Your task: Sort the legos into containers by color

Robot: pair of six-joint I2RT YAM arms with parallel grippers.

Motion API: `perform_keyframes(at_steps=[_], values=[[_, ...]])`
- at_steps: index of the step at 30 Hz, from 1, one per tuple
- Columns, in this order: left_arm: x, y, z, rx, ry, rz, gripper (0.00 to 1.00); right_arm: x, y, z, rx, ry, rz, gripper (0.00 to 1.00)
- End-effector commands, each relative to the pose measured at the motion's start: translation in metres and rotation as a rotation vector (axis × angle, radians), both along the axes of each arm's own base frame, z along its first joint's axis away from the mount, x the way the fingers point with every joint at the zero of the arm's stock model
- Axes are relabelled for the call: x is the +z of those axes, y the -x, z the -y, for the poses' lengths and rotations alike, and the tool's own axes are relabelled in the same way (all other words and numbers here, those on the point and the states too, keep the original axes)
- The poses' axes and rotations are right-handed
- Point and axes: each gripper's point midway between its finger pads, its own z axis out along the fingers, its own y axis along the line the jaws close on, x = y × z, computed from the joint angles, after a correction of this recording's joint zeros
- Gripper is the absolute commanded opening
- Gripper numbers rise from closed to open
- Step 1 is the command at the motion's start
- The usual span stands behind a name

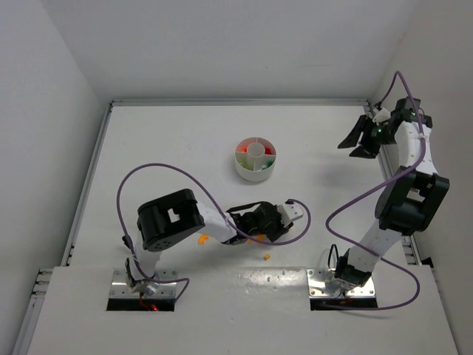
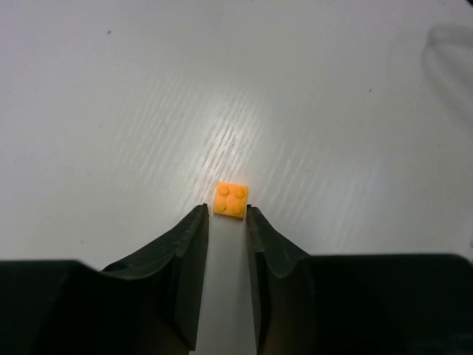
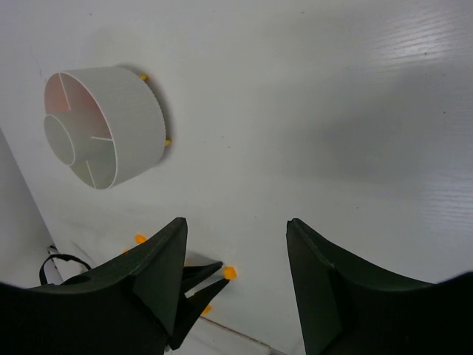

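The left gripper (image 2: pixel 226 216) is low over the table, jaws narrowly parted and empty. A square orange lego (image 2: pixel 230 200) lies flat just ahead of its fingertips, centred on the gap. The right gripper (image 1: pixel 360 140) hangs well apart, partly open and empty, so the left is nearer.

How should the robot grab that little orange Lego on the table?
By its two flat side walls, coming from above: the orange Lego lies flat, studs up, just beyond the left tool, whose narrow gap suits it.
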Motion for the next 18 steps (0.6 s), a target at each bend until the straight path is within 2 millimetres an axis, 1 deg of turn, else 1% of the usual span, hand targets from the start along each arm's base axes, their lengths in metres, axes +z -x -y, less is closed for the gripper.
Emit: perform_keyframes(at_steps=[1,2,4,5,6,7,10,11,12,15,16,17,18], values=[[-0.016,0.010,-0.027,-0.070,-0.115,-0.021,0.35,0.011,-0.012,-0.001,0.008,-0.013,0.047,0.57],[-0.017,0.013,-0.027,-0.082,-0.119,-0.031,0.41,0.008,-0.013,0.000,0.008,-0.016,0.039,0.57],[-0.015,0.015,-0.028,-0.091,-0.121,-0.038,0.50,0.008,-0.013,-0.004,0.017,-0.016,0.039,0.57],[-0.018,0.016,-0.030,-0.091,-0.133,-0.044,0.57,0.008,-0.013,-0.004,0.017,-0.016,0.039,0.57],[-0.015,0.015,-0.027,-0.091,-0.125,-0.040,0.59,0.008,-0.013,-0.004,0.017,-0.016,0.039,0.57],[-0.016,0.016,-0.029,-0.091,-0.135,-0.045,0.61,0.008,-0.013,-0.004,0.017,-0.016,0.039,0.57],[-0.009,0.012,-0.022,-0.096,-0.120,-0.029,0.64,0.008,-0.013,-0.004,0.017,-0.016,0.039,0.57],[-0.010,0.011,-0.020,-0.096,-0.120,-0.029,0.64,0.011,-0.013,-0.004,0.017,-0.013,0.047,0.57],[-0.017,0.012,-0.021,-0.096,-0.132,-0.035,0.64,0.011,-0.013,-0.004,0.017,-0.013,0.047,0.57],[-0.016,0.003,-0.012,-0.087,-0.125,-0.032,0.64,0.011,-0.013,-0.004,0.017,-0.013,0.047,0.57],[-0.019,-0.002,-0.008,-0.085,-0.128,-0.040,0.64,0.011,-0.013,-0.004,0.017,-0.013,0.047,0.57],[-0.022,-0.002,-0.008,-0.085,-0.136,-0.044,0.64,0.011,-0.013,-0.004,0.017,-0.013,0.047,0.57],[-0.018,-0.006,-0.006,-0.085,-0.125,-0.046,0.64,0.011,-0.013,-0.004,0.017,-0.013,0.047,0.57]])
